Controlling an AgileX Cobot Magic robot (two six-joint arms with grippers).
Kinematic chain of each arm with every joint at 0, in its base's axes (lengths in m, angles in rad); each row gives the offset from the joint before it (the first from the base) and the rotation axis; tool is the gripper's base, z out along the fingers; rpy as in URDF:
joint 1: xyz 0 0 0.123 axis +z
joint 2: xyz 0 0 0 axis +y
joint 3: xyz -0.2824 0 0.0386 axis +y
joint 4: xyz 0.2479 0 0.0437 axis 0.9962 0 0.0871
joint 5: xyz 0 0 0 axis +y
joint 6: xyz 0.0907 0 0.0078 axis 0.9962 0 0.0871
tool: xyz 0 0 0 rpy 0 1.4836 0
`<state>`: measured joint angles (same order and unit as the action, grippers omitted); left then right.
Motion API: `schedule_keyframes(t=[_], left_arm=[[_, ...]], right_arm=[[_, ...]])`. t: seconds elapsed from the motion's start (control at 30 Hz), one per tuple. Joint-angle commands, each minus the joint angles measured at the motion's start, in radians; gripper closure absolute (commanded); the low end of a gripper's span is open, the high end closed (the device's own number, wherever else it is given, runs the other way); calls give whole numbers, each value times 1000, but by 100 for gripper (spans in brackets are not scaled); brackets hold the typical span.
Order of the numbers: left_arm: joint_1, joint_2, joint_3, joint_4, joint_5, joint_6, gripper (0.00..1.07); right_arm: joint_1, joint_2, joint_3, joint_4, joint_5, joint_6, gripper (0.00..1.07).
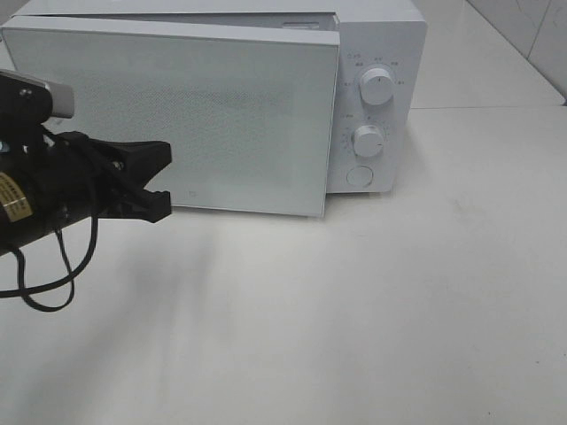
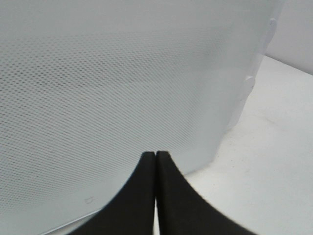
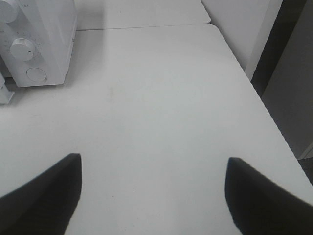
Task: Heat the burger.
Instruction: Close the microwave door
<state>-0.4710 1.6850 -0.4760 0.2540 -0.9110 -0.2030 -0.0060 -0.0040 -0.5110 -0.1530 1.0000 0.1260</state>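
The burger is out of view in all three frames. A white microwave (image 1: pixel 381 53) stands at the back of the table; its wide dotted door (image 1: pixel 177 115) faces me, with the right edge standing a little out from the body. My left gripper (image 1: pixel 164 181) is shut and empty, hovering just in front of the door's lower left part. In the left wrist view its fingertips (image 2: pixel 155 157) press together, close to the door (image 2: pixel 122 73). Over bare table to the right of the microwave (image 3: pixel 44 39), my right gripper (image 3: pixel 151 164) is open with nothing between its fingers.
Two round knobs (image 1: pixel 377 88) (image 1: pixel 367 140) and a round button (image 1: pixel 359 174) sit on the microwave's right panel. The white table (image 1: pixel 354 310) spreads out in front. Its right edge (image 3: pixel 264 103) drops off beside a dark gap. A black cable (image 1: pixel 53 283) hangs from the left arm.
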Motion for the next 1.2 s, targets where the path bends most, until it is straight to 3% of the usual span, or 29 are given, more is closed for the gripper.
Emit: schedule_keyframes(t=[0.03, 0.3, 0.5, 0.67, 1.2], left_arm=[[-29, 15, -35, -18, 1, 8, 107], [-109, 60, -159, -31, 77, 8, 107], [-119, 74, -204, -40, 109, 8, 107], [-125, 108, -259, -45, 111, -30, 107], [-154, 199, -408, -48, 183, -30, 107]], right_arm=[[-5, -24, 0, -3, -4, 2, 31], [-5, -24, 0, -3, -4, 2, 31], [-5, -24, 0, -3, -4, 2, 31], [-5, -24, 0, -3, -4, 2, 31], [-5, -24, 0, -3, -4, 2, 31]])
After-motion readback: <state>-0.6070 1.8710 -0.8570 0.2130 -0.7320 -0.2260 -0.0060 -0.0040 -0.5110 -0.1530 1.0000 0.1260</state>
